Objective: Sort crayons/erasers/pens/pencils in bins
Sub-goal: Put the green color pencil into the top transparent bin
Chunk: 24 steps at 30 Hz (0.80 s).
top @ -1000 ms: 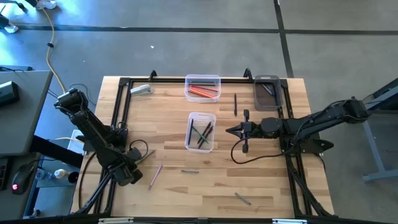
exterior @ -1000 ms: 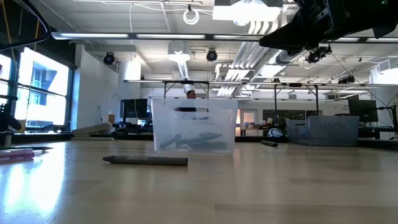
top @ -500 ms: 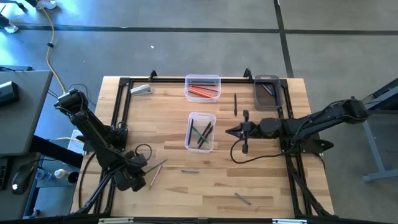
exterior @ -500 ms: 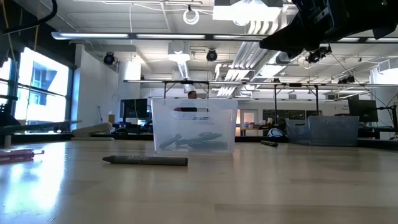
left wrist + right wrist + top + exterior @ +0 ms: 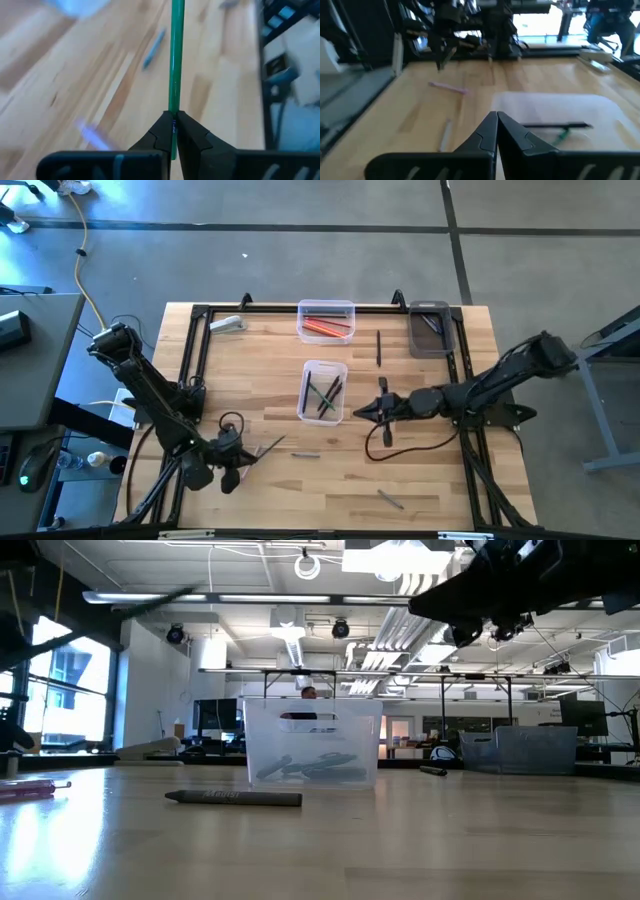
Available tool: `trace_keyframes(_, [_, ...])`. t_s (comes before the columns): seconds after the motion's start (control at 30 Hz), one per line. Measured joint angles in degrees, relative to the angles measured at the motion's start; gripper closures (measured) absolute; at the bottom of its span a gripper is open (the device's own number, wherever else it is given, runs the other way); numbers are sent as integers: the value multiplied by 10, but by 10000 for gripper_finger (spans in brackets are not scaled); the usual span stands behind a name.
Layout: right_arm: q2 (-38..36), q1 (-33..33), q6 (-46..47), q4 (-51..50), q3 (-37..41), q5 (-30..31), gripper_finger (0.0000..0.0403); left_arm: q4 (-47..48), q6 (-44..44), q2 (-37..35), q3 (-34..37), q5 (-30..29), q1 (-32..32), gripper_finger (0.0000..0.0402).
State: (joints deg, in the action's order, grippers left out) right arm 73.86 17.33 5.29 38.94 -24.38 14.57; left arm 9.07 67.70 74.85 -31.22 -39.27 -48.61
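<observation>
Here the left gripper [image 5: 174, 131] is clamped on a green pencil [image 5: 175, 60], whose shaft runs straight out from between the closed fingertips. From above, that gripper [image 5: 238, 462] sits over the near-left part of the table [image 5: 430, 480], with the pencil [image 5: 268, 446] slanting out of it toward the table's middle and lifted off the wood.

The three bins lie well away from it. A clear bin [image 5: 324, 391] stands in the middle of the table and holds several dark and green sticks; in the low view it [image 5: 311, 743] stands just behind a dark grey crayon [image 5: 234, 798] lying flat on the wood. A second clear bin [image 5: 326, 320] at the far edge holds red and orange pieces. The smoky dark bin [image 5: 431, 329] sits at the far-right corner with a couple of dark items inside.

The right gripper [image 5: 361, 411] hangs just to the right of the middle bin with its fingers pressed together and nothing between them; its wrist view looks past the closed tips [image 5: 496, 131] onto that bin [image 5: 555, 112].

Loose pieces remain on the wood: a pink stick [image 5: 449, 87], a grey one [image 5: 306, 455] near the held pencil's tip, another grey one [image 5: 390, 499] near the front edge, and a dark pen [image 5: 379, 347] between the two far bins.
</observation>
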Motion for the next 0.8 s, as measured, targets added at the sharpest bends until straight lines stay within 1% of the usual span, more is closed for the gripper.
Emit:
trace_keyframes(0.13, [64, 8, 3, 116, 0, 0, 403, -81, -82, 0, 0, -45, 13, 398])
trace_keyframes(0.27, [110, 7, 42, 211, 0, 0, 403, -165, -171, 0, 0, -74, 30, 398])
trace_keyframes(0.47, [140, 7, 54, 300, 0, 0, 402, -275, -279, 0, 0, -81, 60, 398])
trace_keyframes(0.53, [148, 10, 64, 311, -9, 1, 399, -316, -315, 0, 0, -81, 73, 398])
trace_keyframes(0.63, [167, 19, 67, 315, -39, -2, 377, -375, -368, 3, -1, -71, 94, 400])
trace_keyframes(0.8, [212, 34, 63, 313, -115, -6, 306, -440, -417, 6, -1, -32, 134, 401])
